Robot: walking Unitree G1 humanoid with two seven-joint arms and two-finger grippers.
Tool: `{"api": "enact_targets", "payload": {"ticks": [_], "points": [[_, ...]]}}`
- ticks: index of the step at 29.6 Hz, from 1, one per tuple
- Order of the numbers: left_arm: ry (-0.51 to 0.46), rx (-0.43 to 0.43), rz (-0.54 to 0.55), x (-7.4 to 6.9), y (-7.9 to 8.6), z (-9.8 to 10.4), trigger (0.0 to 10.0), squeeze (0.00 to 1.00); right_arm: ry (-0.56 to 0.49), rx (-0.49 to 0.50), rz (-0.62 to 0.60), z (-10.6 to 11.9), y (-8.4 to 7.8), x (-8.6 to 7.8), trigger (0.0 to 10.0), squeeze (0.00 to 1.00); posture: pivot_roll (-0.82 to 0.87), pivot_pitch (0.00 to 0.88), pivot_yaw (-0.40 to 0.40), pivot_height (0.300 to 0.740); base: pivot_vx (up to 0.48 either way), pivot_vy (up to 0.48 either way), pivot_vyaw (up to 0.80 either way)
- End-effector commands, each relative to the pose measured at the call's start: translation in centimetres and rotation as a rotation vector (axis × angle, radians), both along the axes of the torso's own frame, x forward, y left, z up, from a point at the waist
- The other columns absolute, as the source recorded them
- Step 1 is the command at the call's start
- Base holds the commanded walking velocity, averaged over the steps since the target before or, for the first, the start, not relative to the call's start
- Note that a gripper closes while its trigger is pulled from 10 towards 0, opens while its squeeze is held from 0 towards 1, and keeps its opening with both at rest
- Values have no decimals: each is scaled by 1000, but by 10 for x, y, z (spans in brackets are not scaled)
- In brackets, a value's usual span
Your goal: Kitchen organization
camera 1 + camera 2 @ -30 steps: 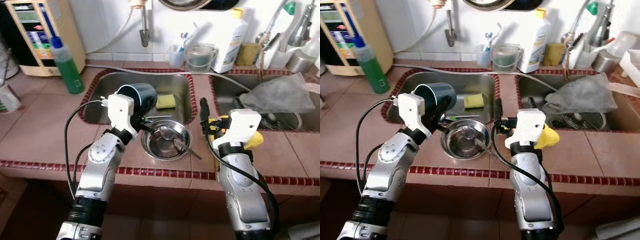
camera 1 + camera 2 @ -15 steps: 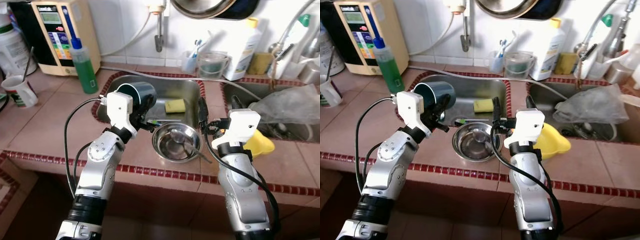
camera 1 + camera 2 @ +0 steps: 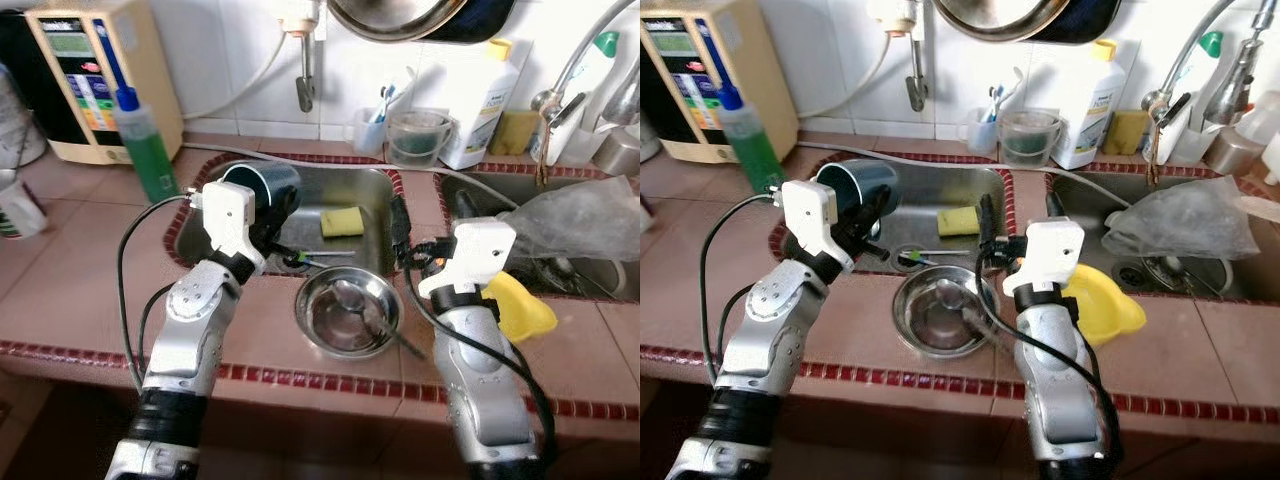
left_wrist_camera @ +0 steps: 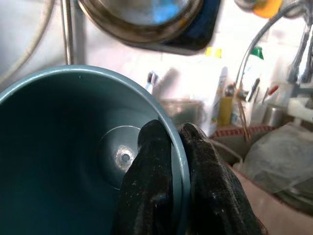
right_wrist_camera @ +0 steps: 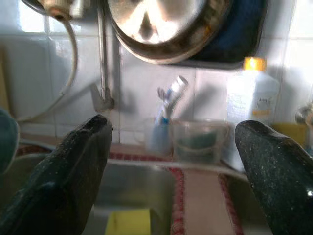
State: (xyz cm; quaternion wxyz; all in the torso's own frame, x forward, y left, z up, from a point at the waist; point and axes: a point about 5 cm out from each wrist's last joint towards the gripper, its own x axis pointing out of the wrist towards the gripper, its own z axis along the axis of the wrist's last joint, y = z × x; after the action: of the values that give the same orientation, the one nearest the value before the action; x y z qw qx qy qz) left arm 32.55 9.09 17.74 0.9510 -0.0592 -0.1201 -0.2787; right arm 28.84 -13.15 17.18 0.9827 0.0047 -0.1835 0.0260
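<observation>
A dark teal cup (image 3: 262,188) lies tilted on its side above the left rim of the steel sink (image 3: 372,190), and my left gripper (image 3: 272,216) is shut on its rim. In the left wrist view one finger sits inside the cup (image 4: 73,147) and the other outside. My right gripper (image 3: 1018,214) hangs open over the tiled divider between the two sinks, with nothing between its fingers (image 5: 63,181). A steel bowl (image 3: 350,312) with a spoon in it rests on the counter between my arms.
A yellow sponge (image 3: 341,222) and a green-handled brush (image 3: 308,262) lie in the sink. A yellow plastic piece (image 3: 522,306) sits beside my right arm. A green bottle (image 3: 146,152), a beige appliance (image 3: 88,78), a white jug (image 3: 482,98), a clear cup (image 3: 415,136) and a plastic bag (image 3: 585,212) line the back and right.
The whole picture has shifted, so the camera moved. The left gripper keeps its hold on the cup and the right gripper stays open; the bowl has not moved.
</observation>
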Motion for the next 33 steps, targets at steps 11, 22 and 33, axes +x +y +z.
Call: {"api": "enact_targets", "payload": {"ticks": [11,22,33], "points": [[-23,7,14,2,11,10,10000,0,17,4,116,2,14,-5,10000,0,-87,18,39,740,46,0,0],[-20,124,-7,11,27,10,10000,0,104,-36,232,-7,21,-27,10000,0,-95,55,35,740,0,0,0],[-24,243,-103,15,27,1,10000,0,216,-8,242,-11,15,-54,10000,0,-122,111,37,740,0,0,0]]}}
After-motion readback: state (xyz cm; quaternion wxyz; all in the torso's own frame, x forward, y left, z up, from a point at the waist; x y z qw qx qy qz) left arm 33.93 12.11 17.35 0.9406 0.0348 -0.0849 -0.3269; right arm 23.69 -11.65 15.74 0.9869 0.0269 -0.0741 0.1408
